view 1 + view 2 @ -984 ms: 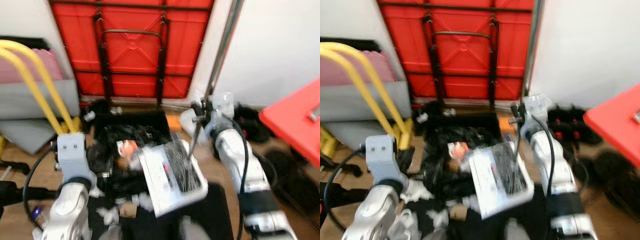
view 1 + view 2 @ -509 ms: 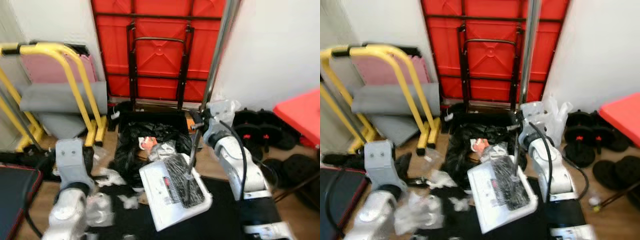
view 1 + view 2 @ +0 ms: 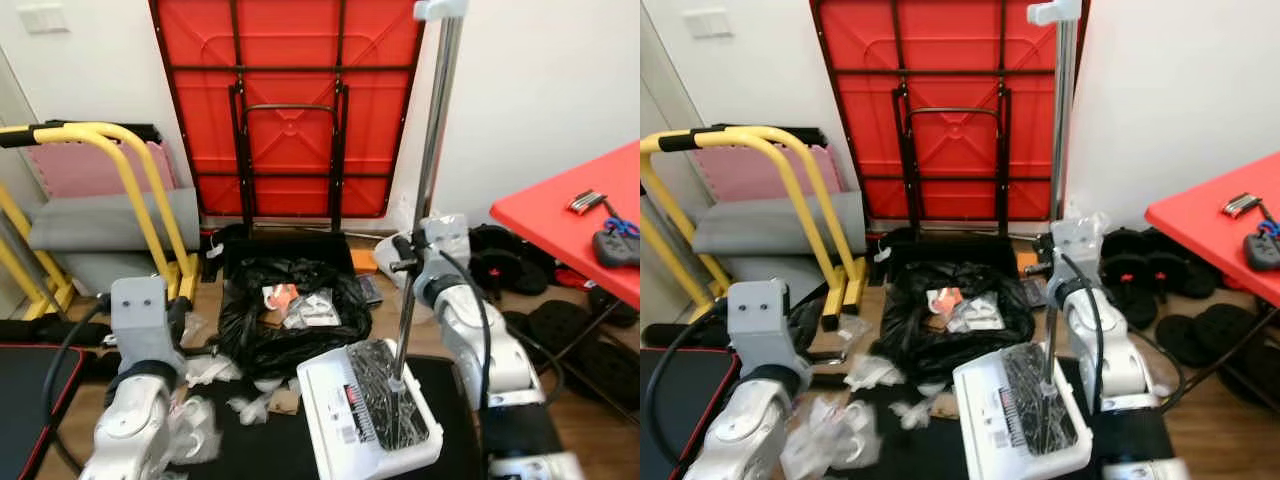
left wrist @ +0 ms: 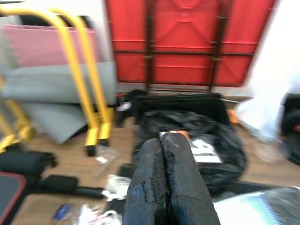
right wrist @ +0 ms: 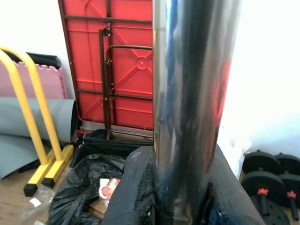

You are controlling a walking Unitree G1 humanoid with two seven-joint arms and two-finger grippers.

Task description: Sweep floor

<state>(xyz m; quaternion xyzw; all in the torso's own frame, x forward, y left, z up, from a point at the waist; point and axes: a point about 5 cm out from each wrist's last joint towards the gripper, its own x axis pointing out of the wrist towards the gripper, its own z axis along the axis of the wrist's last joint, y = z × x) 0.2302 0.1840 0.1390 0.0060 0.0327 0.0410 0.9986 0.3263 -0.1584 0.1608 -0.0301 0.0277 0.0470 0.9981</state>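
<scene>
A red folded table [image 3: 285, 110] is leaned against the white wall, with its dark legs folded against its underside. Compared with half a second ago, the whole scene is seen from higher and the picture is sharper, so the camera has moved; more of the wall and of the red table at the right [image 3: 575, 225] is now shown. At the left, a yellow tubular frame [image 3: 130, 190] stands beside grey and pink mats [image 3: 95, 215].

On the floor before the folded table, a black rubbish bag [image 3: 290, 320] lies open with paper scraps inside. Just in front of it a white dustpan [image 3: 368, 410] is placed on a black mat [image 3: 250, 455], and the dark bristles of the broom are resting in it. The broom handle [image 3: 425, 190], a shiny metal pole, rises nearly upright from the dustpan; before, it was seen leaning more.

The right gripper [image 5: 180, 185] is closed around the broom handle, one black finger on each side of the pole. The left gripper [image 4: 161, 180] is held low at the left, its two fingers pressed together with nothing between them, pointed toward the rubbish bag. Crumpled white scraps [image 3: 215, 370] are scattered on the floor near the left arm. Black dumbbell plates [image 3: 520, 270] lie under the red table at the right.
</scene>
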